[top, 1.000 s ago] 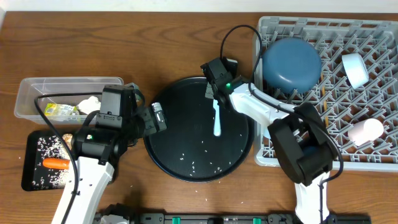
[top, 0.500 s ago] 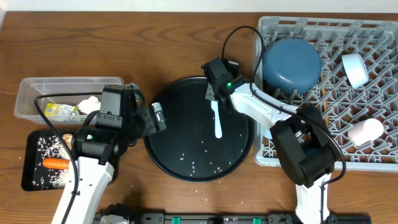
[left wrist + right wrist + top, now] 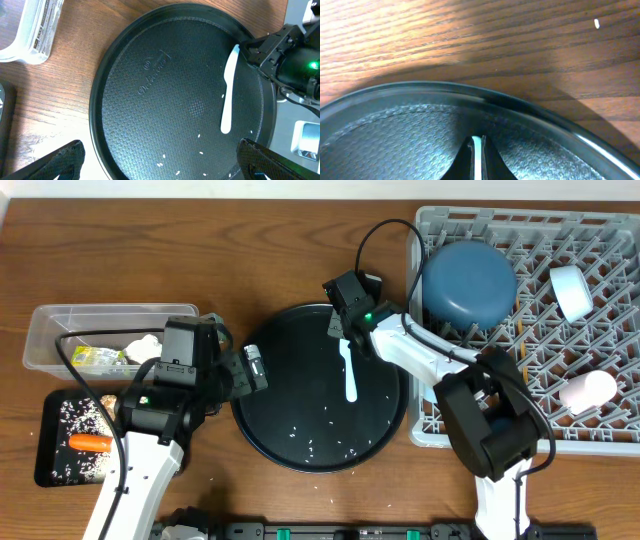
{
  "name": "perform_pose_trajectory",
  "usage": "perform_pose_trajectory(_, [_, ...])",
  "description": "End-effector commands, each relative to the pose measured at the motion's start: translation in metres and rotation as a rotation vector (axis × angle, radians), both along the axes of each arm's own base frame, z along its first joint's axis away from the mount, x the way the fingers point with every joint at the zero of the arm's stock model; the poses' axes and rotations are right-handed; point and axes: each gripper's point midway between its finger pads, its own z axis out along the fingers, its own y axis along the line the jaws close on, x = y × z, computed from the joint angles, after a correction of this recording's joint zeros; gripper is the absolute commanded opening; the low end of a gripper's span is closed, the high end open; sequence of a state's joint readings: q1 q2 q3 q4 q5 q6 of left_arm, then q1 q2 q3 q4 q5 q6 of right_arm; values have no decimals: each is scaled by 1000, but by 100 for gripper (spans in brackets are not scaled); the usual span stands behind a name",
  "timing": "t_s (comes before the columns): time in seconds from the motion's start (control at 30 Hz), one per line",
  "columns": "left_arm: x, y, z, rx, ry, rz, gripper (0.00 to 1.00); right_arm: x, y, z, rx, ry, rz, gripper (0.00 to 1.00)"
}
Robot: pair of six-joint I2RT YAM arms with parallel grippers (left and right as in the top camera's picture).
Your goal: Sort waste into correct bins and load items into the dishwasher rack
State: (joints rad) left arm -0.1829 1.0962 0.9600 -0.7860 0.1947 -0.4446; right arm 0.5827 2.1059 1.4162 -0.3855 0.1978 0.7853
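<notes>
- The knife (image 3: 350, 375) is seen lying flat on the round tray (image 3: 285, 395), right of the tray's centre, with its blade end towards the tray's far rim.
- The right gripper (image 3: 344, 343) is closed on the very tip of that blade, just inside the far rim. In the wrist view only a thin white sliver is pinched between the fingertips (image 3: 460, 167).
- The left gripper (image 3: 255, 368) is held wide apart over the tray's left edge, and nothing is held in it.
- The rack (image 3: 600, 240) is set just right of the tray, with the bowl (image 3: 468, 285) already in its nearest far corner. The step in hand is judged to be carrying the knife across to it.
- So little blade is gripped that the knife may be levered out by its own weight once the handle end is raised, and dropped back onto the tray or the table.
- If the pinch is off-centre, the knife could be twisted in the fingers, brought to the rack at a bad angle and caught on the pegs.
- The raised rim beside the fingers could be struck if the knife is dragged rather than lifted — the tray would be shoved and the rice grains (image 3: 320, 442) near its front scattered.
- A low path to the right could be blocked by the bowl.
</notes>
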Motion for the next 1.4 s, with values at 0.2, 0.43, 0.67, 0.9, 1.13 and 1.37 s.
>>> perform_pose_trajectory(0.2, [2,3,3,12,-10,7,98,-21,0,-60,-74,110,19,5])
perform_pose_trajectory(0.43, [2,3,3,12,-10,7,98,-26,13,-50,-13,131,72,17])
perform_pose_trajectory(0.67, [2,3,3,12,-10,7,98,-37,9,-48,8,195,80,14])
perform_pose_trajectory(0.9, [2,3,3,12,-10,7,98,-40,12,-49,7,200,88,7])
perform_pose_trajectory(1.13, [2,3,3,12,-10,7,98,-36,12,-47,66,218,89,1])
perform_pose_trajectory(1.37, [2,3,3,12,-10,7,98,-30,7,-46,92,221,105,3])
